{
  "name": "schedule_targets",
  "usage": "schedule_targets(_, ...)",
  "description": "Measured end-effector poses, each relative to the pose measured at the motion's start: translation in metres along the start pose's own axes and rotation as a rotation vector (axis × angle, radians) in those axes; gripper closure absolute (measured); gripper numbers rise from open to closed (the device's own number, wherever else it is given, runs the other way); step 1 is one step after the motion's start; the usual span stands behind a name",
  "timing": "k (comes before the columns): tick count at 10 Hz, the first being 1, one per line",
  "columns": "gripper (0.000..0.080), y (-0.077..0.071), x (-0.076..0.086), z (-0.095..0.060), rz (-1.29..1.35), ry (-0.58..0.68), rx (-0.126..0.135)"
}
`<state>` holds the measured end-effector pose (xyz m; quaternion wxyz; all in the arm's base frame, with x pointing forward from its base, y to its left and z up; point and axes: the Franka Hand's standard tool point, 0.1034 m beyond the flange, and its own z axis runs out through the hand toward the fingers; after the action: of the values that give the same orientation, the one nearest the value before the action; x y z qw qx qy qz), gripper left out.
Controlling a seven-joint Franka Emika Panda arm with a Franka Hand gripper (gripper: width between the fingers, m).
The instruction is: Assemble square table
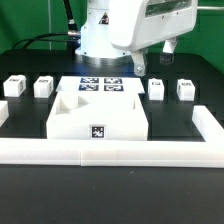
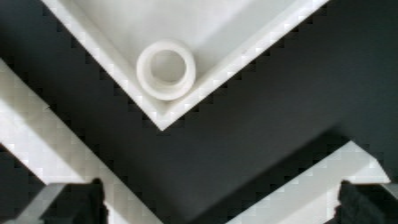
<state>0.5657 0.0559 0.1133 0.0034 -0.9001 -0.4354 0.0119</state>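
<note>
The square tabletop [image 1: 97, 117] lies in the middle of the black table, its black-and-white tag facing the exterior camera. In the wrist view I look down on one corner of the tabletop [image 2: 222, 30], with its raised rim and a round corner hole [image 2: 166, 70]. Two legs [image 1: 14, 86] [image 1: 43, 86] lie at the exterior view's left, and two more legs [image 1: 157, 89] [image 1: 186, 89] at its right. My gripper [image 1: 153, 57] [image 2: 214, 205] hangs high above the table, open, with nothing between its dark fingers [image 2: 63, 205]. It touches no part.
The marker board [image 1: 100, 86] lies flat behind the tabletop, under the arm. The long white border rail [image 1: 110, 152] runs along the front and up both sides. Two white bands of this rail [image 2: 36, 140] cross the wrist view below the tabletop corner.
</note>
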Motion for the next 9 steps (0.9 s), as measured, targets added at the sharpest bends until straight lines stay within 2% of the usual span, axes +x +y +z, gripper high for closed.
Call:
schedule_targets(7, 0.015, 0.0, 0.0, 0.0, -0.005, 0.0, 0.0)
schedule_targets(8, 0.015, 0.0, -0.003, 0.001, -0.043, -0.001, 0.001)
schedule_targets(9, 0.015, -0.004, -0.016, 0.005, -0.077, -0.008, 0.004)
